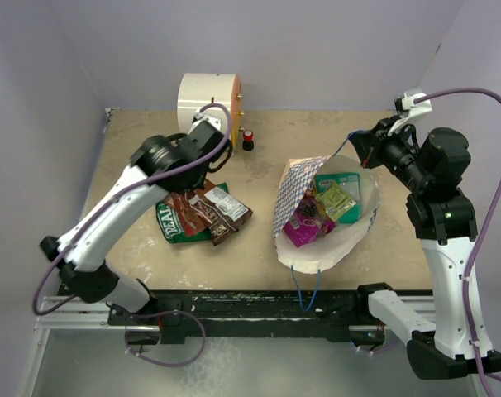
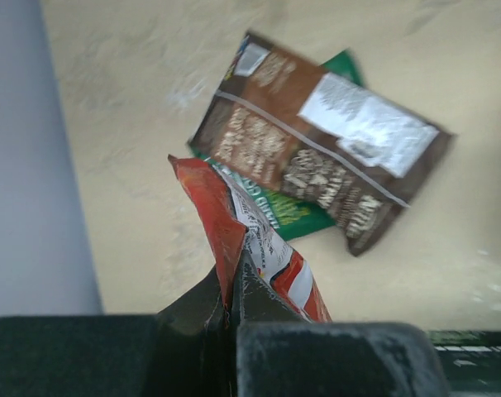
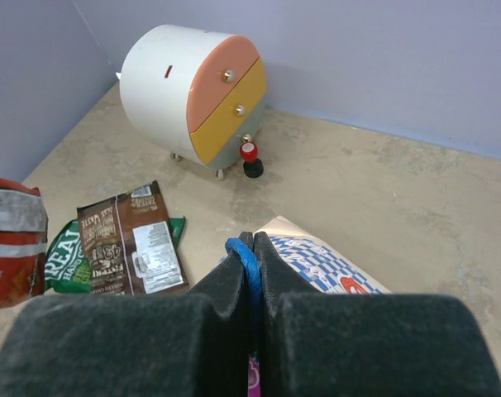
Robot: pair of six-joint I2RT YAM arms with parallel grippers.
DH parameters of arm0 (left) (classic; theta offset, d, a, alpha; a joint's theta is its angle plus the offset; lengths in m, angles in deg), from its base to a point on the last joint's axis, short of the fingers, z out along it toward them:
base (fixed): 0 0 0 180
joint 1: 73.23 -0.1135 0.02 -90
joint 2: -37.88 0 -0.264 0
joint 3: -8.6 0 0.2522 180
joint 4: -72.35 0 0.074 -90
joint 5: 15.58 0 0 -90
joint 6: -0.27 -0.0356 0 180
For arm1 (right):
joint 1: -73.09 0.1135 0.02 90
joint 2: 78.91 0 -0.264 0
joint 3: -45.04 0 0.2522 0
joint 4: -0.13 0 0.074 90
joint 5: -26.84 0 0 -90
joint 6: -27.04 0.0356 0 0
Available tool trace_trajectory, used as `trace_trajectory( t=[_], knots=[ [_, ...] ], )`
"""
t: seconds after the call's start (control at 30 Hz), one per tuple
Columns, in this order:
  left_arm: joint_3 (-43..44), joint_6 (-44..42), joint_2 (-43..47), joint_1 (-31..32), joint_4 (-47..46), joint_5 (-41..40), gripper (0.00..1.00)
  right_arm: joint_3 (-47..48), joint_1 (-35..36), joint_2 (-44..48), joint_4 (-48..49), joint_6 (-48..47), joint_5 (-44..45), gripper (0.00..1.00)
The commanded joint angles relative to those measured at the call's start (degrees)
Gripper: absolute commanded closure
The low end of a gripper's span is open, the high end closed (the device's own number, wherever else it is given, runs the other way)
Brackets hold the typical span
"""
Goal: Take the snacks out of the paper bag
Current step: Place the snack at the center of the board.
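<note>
The paper bag [image 1: 290, 192] lies open at centre right, blue-checkered outside, with green [image 1: 340, 183], yellow-green [image 1: 337, 202] and purple [image 1: 307, 223] snacks inside. My right gripper [image 3: 255, 241] is shut on the bag's blue cord handle [image 3: 248, 263] and holds it up at the bag's far rim. My left gripper [image 2: 231, 277] is shut on an orange-red packet [image 2: 263, 244], hanging just above a brown packet [image 2: 317, 149] that lies over a green packet [image 2: 300, 213] on the table left of the bag.
A white drum [image 1: 207, 103] with orange and yellow drawer fronts stands at the back. A small red-capped bottle [image 1: 248, 139] stands beside it. The bag's near handle [image 1: 307, 285] trails toward the front rail. Purple walls close in the left and back sides.
</note>
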Motion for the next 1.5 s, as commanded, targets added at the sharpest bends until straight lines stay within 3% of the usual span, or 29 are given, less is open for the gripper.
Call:
trace_trajectory(
  t=[0.0,0.43,0.57,0.8,1.0,1.17,1.47],
  knots=[
    [-1.5,-4.8,-4.7,-7.4,1.6,-6.6,1.00,3.8,0.3,0.4,4.4,-1.1,1.9,1.00],
    [-6.9,-13.0,-12.4,-15.0,-4.6,-22.8,1.00,4.2,0.3,1.0,3.7,-0.7,1.8,1.00],
    [-9.0,-10.6,-9.1,-18.4,-5.0,-21.1,1.00,4.2,0.3,0.9,3.9,-0.6,1.6,1.00],
    [-18.5,-17.0,-3.0,-21.4,-11.7,-23.0,1.00,4.2,0.3,-0.2,4.7,-0.4,0.5,1.00],
    [-19.2,-22.2,-5.8,-21.3,-19.0,-9.8,1.00,4.1,0.3,-0.1,4.3,-0.7,0.3,1.00],
    [-15.2,-20.6,-13.6,-21.3,-16.6,-2.1,1.00,4.1,0.3,0.5,3.8,-0.6,0.4,1.00],
    [-13.8,-19.6,-19.2,-21.3,-18.6,10.9,1.00,4.7,0.3,1.2,2.4,-0.7,1.5,1.00]
  ],
)
